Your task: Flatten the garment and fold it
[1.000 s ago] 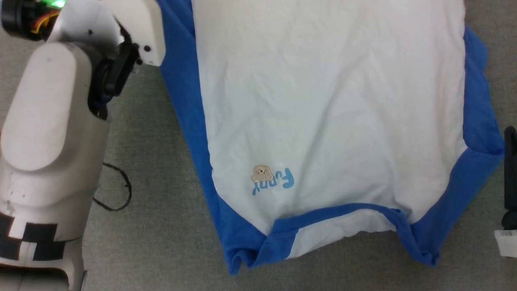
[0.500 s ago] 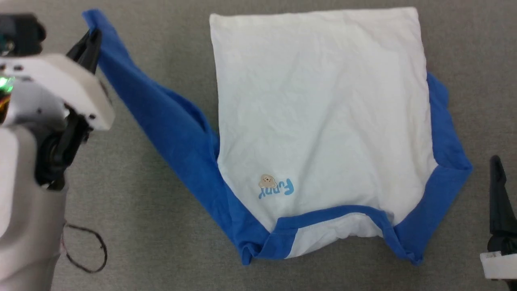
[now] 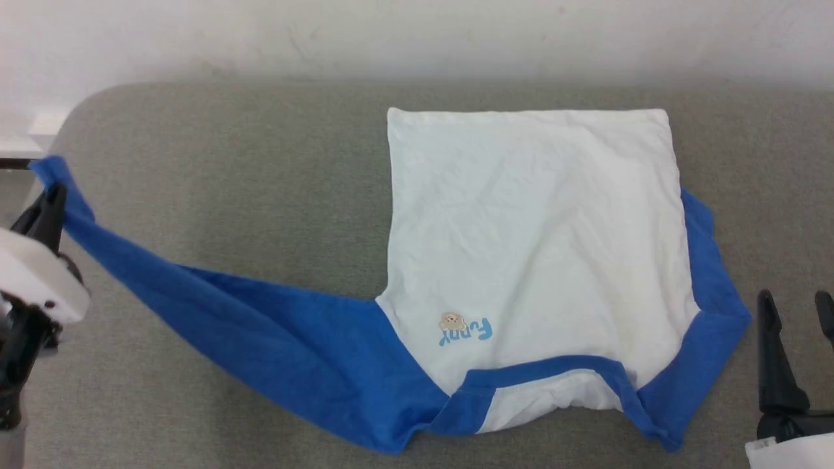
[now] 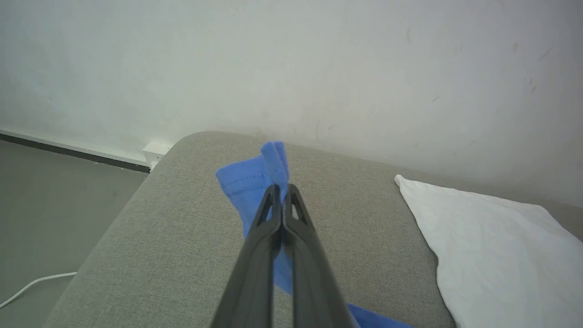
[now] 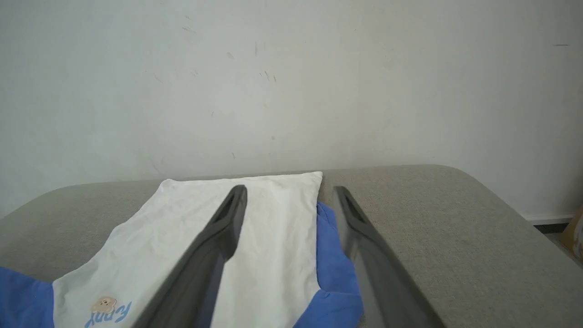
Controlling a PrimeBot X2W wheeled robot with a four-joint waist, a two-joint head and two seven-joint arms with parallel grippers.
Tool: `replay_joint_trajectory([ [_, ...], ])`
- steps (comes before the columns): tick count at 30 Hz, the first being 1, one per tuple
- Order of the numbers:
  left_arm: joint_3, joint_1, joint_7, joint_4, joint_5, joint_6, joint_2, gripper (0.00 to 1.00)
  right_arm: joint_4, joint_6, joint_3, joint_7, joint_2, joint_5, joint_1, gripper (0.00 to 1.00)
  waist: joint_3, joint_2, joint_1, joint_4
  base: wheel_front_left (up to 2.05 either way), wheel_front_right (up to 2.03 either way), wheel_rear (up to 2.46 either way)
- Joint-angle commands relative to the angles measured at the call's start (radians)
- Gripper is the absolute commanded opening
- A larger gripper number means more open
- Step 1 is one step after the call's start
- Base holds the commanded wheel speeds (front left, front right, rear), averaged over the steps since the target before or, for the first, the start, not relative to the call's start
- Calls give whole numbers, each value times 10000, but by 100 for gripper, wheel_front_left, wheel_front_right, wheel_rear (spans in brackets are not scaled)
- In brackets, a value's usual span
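Garment: thin, soft cloth shirt with a white body and royal-blue sleeves and neck band (image 3: pixel 534 215). It lies on a grey woven-fabric counter with rounded corners (image 3: pixel 228 182). The white body is flat, finely creased and roughly rectangular. It sits well to the right of the left hand and just left of the right hand, reaching ahead of its fingertips.

Left hand (image 3: pixel 53 195): two long dark fingers pressed together, pinching the cuff end of the long blue sleeve (image 3: pixel 215 312). The sleeve runs from this hand as a widening band, drawn out straight to the shirt's shoulder.

Right hand (image 3: pixel 796 303): fingers spread, nothing between them. It is just beside the bunched blue edge of the other sleeve.

Small print near the collar: a tan bear face with pale-blue lettering (image 3: pixel 464 327).

The left wrist view adds the cuff doubled over past the fingertips, with its stitched hem line visible. Off the counter's edge are a grey floor (image 4: pixel 54 205) and a thin white cable (image 4: pixel 32 284).

The right wrist view adds the open gap between the fingers, with white cloth and a blue strip beyond it. A scuffed plain white wall (image 5: pixel 291 82) stands behind the counter.
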Motion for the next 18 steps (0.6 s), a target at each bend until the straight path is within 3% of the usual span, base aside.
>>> replay_joint_trajectory([
  [1, 193, 355, -88, -78, -134, 54, 72, 0, -81, -9, 6, 38, 75, -82, 140, 100, -490, -1, 2, 308, 0, 0, 0],
  [12, 1463, 2101, -374, -388, -759, -2, 231, 0, -329, -9, -52, 264, 258, -237, 556, 100, -1115, -1, 2, 577, 0, 0, 0],
  [18, 1342, 2039, -388, -599, -873, -129, 189, 0, -371, -9, -81, 285, 270, -106, 621, 100, -1186, -1, 2, 611, 0, 0, 0],
])
